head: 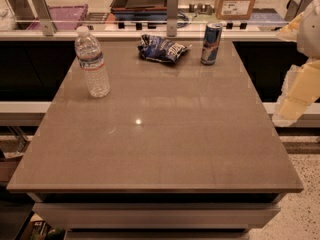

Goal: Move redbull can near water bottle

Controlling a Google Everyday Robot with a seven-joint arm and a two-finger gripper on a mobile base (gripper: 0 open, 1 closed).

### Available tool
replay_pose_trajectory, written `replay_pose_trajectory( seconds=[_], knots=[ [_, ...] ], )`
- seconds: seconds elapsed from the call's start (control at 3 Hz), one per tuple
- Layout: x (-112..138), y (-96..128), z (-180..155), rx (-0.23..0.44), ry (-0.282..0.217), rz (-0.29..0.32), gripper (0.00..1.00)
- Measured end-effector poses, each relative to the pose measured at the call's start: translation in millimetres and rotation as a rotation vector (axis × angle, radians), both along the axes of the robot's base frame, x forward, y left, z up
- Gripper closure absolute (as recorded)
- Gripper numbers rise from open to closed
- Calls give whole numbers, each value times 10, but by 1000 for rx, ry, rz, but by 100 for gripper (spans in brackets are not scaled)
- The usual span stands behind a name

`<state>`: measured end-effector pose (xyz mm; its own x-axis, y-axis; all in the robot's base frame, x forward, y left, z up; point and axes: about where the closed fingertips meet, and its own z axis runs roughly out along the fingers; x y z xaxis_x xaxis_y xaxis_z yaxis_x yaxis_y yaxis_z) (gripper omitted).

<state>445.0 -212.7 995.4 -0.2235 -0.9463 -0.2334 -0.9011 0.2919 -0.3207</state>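
The can [211, 44] stood upright on the tabletop [160, 149], untouched. A crumpled snack bag [162, 49] lay just left of the can, and the bottle [92, 64] stood well to the left of the can and a little nearer the camera. The end effector [299, 86] hung to the right of the can, beyond the tabletop's edge and well apart from it. Whether it was open or closed could not be told. The likeliest trouble was a sideways approach clipping the can, which is slim and tall and would probably tip or skid on the glossy surface. The bag also sat on the straight line from the can to the bottle, so a low carry or a slide would likely drag it along. Setting down too close could knock the bottle over, since it looked tall and light. Most of the arm was cut off at the right border, leaving only a pale shape. The can's lettering and how full the bottle was were hard to make out.
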Motion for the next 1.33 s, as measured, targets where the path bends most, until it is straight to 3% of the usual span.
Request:
replay_pose_trajectory(
  seconds=[0.33,0.67,1.33],
  knots=[
    [59,-10,19,8,-16,-16,0],
    [491,-169,44,93,-92,-118,0],
    [1226,-413,103,230,-239,-232,0]
  ],
)
